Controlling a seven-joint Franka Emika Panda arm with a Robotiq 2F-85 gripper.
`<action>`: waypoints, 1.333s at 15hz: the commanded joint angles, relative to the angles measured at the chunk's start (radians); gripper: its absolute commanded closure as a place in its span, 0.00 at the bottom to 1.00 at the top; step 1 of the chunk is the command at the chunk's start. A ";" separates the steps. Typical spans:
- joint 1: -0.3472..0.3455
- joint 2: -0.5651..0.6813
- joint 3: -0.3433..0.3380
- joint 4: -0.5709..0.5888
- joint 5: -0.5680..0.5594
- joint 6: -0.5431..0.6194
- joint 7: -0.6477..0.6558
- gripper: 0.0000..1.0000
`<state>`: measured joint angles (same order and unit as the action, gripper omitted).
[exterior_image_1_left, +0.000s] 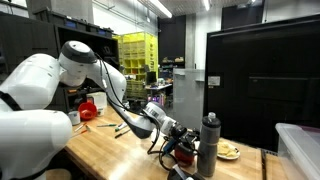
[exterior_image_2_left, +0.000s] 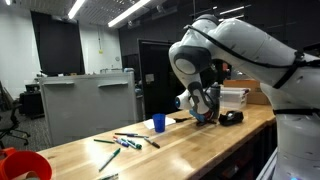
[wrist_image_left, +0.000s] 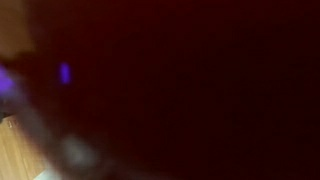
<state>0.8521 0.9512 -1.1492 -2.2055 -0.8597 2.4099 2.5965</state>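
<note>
Down low goes the end effector (exterior_image_1_left: 177, 138), right over a red object (exterior_image_1_left: 185, 152) near the end edge of the tabletop (exterior_image_1_left: 105, 150), by the clear bin (exterior_image_1_left: 298, 148). A grey bottle (exterior_image_1_left: 209, 146) stands just beside it. The wrist view is a dark red blur, so I cannot tell if the fingers are parted or closed. Markers (exterior_image_2_left: 125, 142) lie mid-tabletop.

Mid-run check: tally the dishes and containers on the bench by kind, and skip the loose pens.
Grey bottle: 1
Blue cup: 1
Red bowl: 1
Plate: 1
Clear plastic bin: 1
White mug: 1
Total: 6
</note>
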 joint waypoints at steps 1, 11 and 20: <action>-0.059 -0.114 0.007 -0.002 -0.069 -0.018 0.007 0.47; -0.055 -0.130 -0.029 -0.017 -0.045 0.047 -0.018 0.47; 0.000 -0.210 -0.153 -0.047 -0.061 0.080 -0.012 0.47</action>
<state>0.7937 0.8177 -1.2239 -2.2152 -0.8999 2.4834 2.5964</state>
